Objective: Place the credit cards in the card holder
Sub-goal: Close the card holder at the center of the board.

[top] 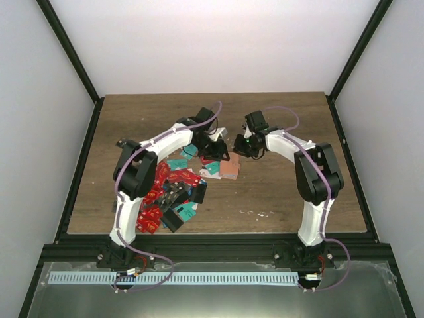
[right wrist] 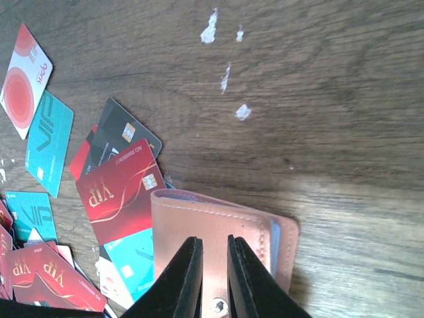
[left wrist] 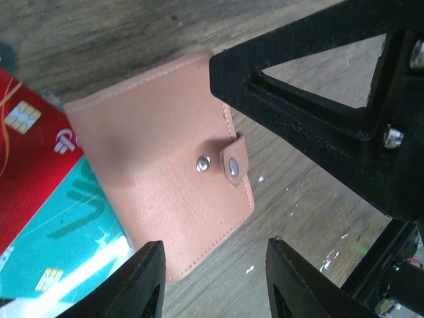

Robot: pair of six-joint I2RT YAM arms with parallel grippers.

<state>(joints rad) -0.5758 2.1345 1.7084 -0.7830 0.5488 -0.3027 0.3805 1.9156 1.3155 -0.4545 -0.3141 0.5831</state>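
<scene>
Left wrist only — card holder (left wrist: 159,192) strap (left wrist: 236,158)

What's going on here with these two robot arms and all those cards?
Both arms are at the pink card holder, which lies folded on the table. The left gripper hovers open at one corner of it. The right gripper, fingers nearly together, is over the snap edge; whether it grips is unclear. The cards lie scattered beside the holder, none in either gripper.
</scene>
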